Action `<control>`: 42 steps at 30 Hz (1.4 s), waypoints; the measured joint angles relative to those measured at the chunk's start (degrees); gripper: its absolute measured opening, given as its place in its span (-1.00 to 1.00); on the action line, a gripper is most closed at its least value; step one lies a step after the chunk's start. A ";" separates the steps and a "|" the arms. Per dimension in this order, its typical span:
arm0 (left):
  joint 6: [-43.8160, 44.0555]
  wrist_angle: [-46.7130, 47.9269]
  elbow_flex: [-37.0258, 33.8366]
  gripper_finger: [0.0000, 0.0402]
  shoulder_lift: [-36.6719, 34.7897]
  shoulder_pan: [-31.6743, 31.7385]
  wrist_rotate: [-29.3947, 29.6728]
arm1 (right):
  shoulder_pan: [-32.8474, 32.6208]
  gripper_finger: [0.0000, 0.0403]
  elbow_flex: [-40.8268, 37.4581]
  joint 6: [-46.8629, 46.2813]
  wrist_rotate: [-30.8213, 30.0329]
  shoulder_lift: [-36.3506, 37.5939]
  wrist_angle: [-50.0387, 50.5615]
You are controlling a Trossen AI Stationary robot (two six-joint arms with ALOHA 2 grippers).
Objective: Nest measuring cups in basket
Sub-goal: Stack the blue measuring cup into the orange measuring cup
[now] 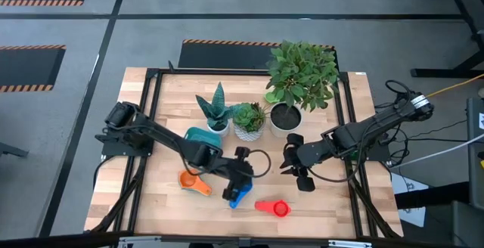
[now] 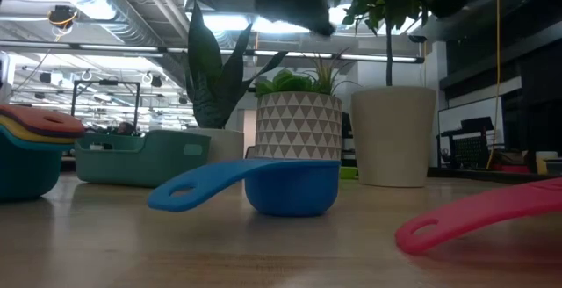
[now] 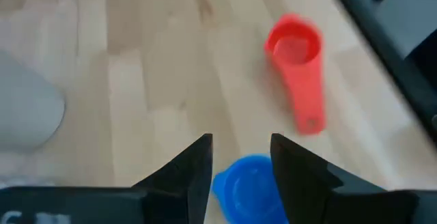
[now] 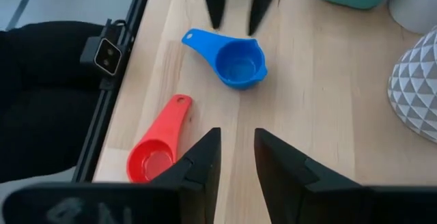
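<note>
The left gripper (image 3: 240, 157) is hovering low centre of the high view with its fingers parted and nothing between them, right above the blue measuring cup (image 4: 235, 61). That cup is sitting upright on the table (image 1: 325, 203), handle flat and pointing away from the bowl. It is looking light, stiff and smooth, likely to skid if nudged; the flat handle or the bowl's rim is seeming the surest hold. Right of it the red cup (image 1: 274, 207) is lying alone. At left an orange cup (image 1: 193, 182) is resting near the teal basket (image 2: 140, 155). The right gripper (image 4: 236, 157), jaws narrowly apart and empty, is waiting at centre right.
</note>
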State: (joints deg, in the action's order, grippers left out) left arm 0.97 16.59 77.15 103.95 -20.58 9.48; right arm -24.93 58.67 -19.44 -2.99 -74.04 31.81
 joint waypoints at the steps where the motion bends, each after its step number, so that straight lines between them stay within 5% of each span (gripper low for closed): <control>1: 0.00 0.56 0.06 -0.29 0.55 0.33 0.12 | 0.00 -0.54 0.01 -0.01 0.00 0.00 -0.24; 29: 11.95 8.18 -0.05 -0.33 10.22 2.06 -0.24 | 0.00 -0.54 0.01 0.39 -0.01 0.00 -2.46; 42: 16.27 10.68 -0.01 -0.88 9.76 2.06 -0.01 | 0.00 -0.54 0.01 0.39 -0.01 -0.02 -2.44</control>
State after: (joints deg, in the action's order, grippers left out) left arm 17.25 27.27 77.14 113.71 -18.52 9.47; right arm -24.93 58.67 -19.05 -3.01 -74.06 29.36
